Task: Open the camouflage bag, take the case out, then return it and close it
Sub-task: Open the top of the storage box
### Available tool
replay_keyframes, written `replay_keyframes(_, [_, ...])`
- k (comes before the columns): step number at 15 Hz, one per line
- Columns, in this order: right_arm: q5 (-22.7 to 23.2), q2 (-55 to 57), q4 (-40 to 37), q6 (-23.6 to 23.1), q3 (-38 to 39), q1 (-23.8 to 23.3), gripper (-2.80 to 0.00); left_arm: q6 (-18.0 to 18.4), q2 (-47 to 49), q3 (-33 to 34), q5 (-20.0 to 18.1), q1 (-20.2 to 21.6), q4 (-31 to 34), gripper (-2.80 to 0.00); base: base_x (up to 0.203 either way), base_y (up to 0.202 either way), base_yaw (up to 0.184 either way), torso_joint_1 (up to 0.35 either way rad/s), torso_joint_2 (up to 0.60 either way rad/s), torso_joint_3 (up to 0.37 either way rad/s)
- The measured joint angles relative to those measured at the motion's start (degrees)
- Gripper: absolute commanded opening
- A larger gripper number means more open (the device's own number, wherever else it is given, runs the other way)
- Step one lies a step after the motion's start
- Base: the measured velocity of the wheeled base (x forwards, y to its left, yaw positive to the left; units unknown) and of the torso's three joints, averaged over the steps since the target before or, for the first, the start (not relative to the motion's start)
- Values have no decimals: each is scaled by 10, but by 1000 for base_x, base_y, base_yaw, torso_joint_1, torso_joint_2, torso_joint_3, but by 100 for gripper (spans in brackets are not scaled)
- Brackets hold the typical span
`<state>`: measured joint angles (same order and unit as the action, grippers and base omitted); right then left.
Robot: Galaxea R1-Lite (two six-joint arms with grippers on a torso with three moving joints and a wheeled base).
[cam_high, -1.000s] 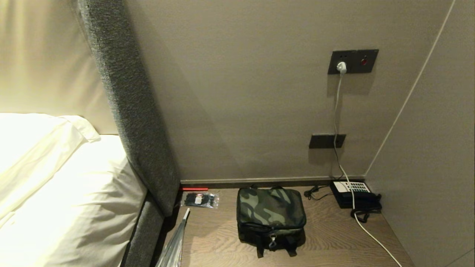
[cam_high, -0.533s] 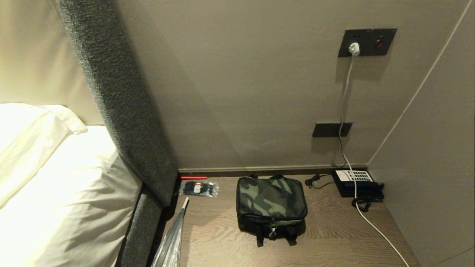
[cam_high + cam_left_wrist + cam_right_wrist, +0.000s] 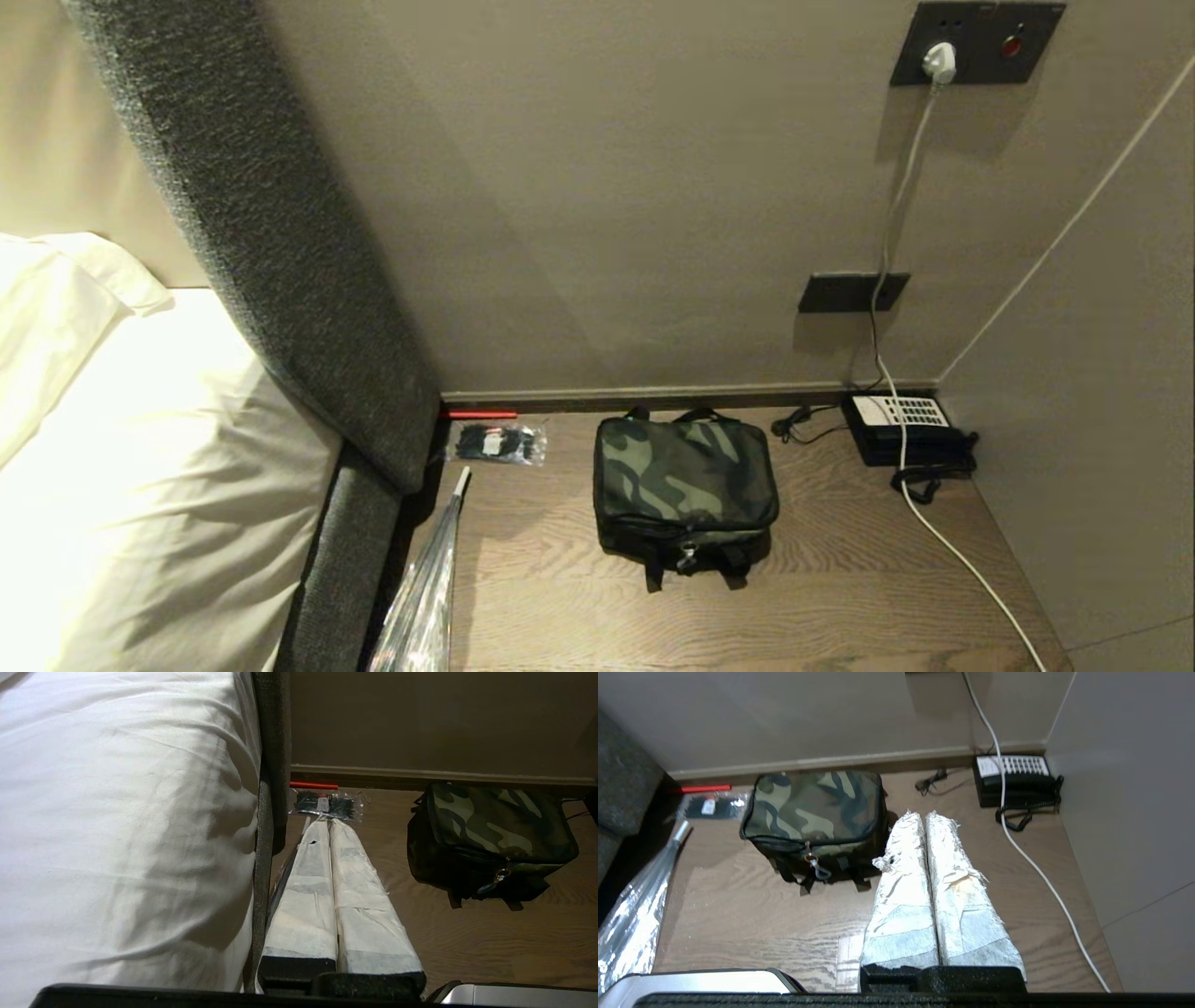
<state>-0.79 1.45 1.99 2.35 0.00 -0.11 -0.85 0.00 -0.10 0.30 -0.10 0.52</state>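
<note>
The camouflage bag [image 3: 684, 476] sits zipped shut on the wooden bedside top [image 3: 840, 597], its zipper pull [image 3: 688, 558] hanging at the near side. The case is out of view. Neither arm shows in the head view. In the left wrist view my left gripper [image 3: 328, 822] is shut and empty, held above the top's left edge, with the bag [image 3: 495, 830] off to its right. In the right wrist view my right gripper [image 3: 923, 814] is shut and empty, just right of the bag [image 3: 812, 807] and above the wood.
A black telephone [image 3: 910, 429] with a coiled cord stands at the back right. A white cable [image 3: 952, 551] runs from the wall socket across the top. A packet of black cable ties [image 3: 495, 442] lies at back left. A silvery wrapped object [image 3: 425, 597], the grey headboard [image 3: 280, 261] and the bed [image 3: 140, 467] lie left.
The whole head picture has shifted: the camera now looks further down, so the bag and wall socket sit higher in view. The bag and other things have not moved.
</note>
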Motion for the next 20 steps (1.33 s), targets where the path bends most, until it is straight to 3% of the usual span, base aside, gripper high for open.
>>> replay_keyframes(20, [0, 1, 0, 0, 0, 0, -280, 0, 0, 0, 0, 0, 0, -280, 0, 0, 0, 3, 2, -198])
